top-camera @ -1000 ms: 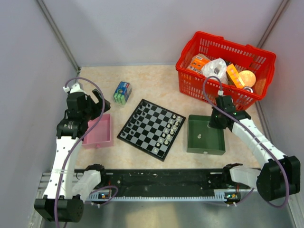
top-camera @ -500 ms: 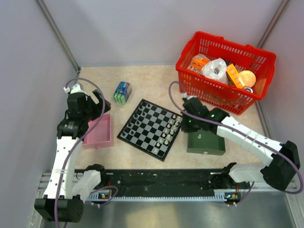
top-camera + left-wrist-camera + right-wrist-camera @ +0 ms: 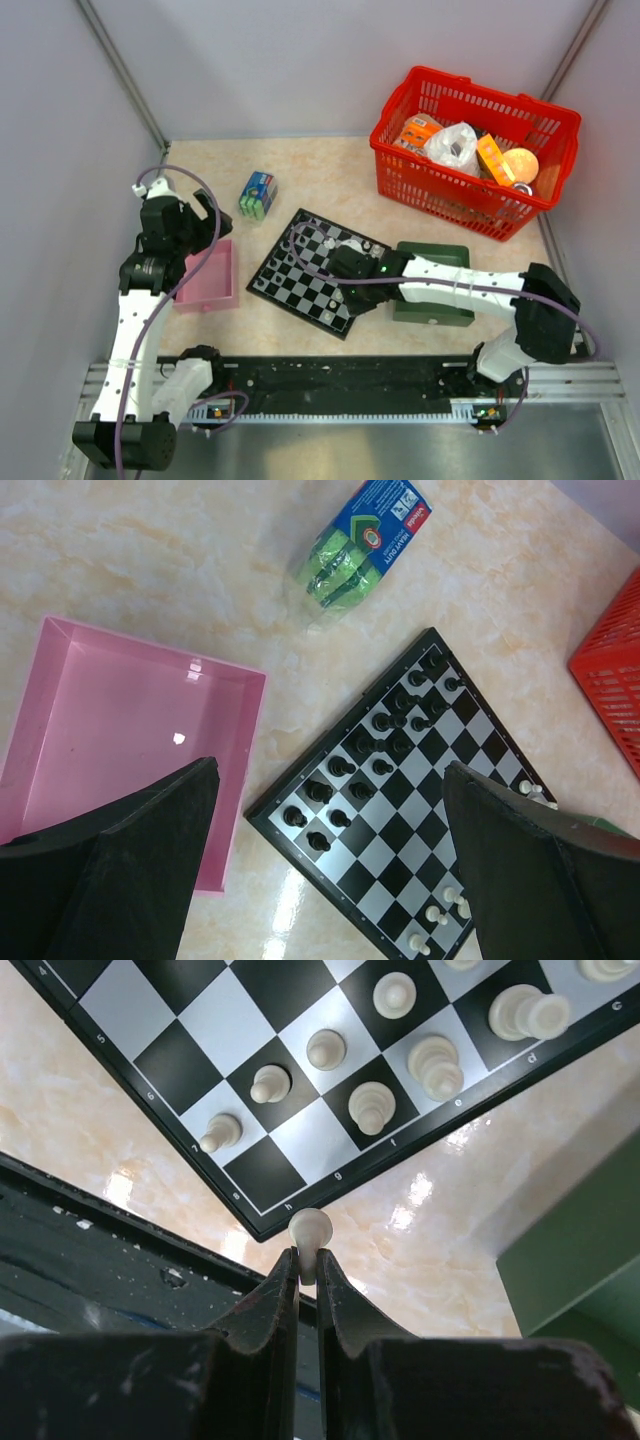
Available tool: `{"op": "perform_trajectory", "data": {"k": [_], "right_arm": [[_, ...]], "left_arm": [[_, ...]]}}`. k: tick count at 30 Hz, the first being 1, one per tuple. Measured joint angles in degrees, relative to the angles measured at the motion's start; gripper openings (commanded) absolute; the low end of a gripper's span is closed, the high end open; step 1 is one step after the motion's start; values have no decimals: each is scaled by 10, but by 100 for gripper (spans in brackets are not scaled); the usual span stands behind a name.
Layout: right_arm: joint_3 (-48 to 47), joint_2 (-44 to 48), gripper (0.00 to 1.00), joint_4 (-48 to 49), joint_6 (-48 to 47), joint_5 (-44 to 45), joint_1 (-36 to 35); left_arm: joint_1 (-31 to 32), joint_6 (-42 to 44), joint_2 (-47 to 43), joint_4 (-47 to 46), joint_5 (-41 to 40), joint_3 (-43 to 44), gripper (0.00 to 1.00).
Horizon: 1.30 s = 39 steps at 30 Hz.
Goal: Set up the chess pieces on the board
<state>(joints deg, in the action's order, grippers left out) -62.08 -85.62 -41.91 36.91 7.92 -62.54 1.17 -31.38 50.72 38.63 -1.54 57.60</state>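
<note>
Whitish pawn (image 3: 309, 1228) looks tiny, light, stiff and kinda slippery, so the right gripper (image 3: 308, 1260) clamped on its narrow upper part, at a corner of the board (image 3: 305, 1148), seems right, while the left gripper (image 3: 325, 770) hangs wide open.

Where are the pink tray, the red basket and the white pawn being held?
pink tray (image 3: 215, 285): top view, bare floor inside.
red basket (image 3: 430, 185): top view, its front mesh wall.
white pawn (image 3: 309, 1228): right wrist view, its round base.
</note>
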Motion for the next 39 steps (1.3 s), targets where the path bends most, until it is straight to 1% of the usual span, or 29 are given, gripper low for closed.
{"op": "perform_trajectory", "data": {"k": [7,16,39], "right_arm": [[-18,-54,0,18,-3,2,-7],[-29,-88,0,30,-8,19,-7],[-29,-106,0,44,-8,30,-7]], "left_arm": [[0,0,-1,0,-12,0,99],[0,0,-6,0,-24,-1,99],[0,0,-6,0,-24,-1,99]]}}
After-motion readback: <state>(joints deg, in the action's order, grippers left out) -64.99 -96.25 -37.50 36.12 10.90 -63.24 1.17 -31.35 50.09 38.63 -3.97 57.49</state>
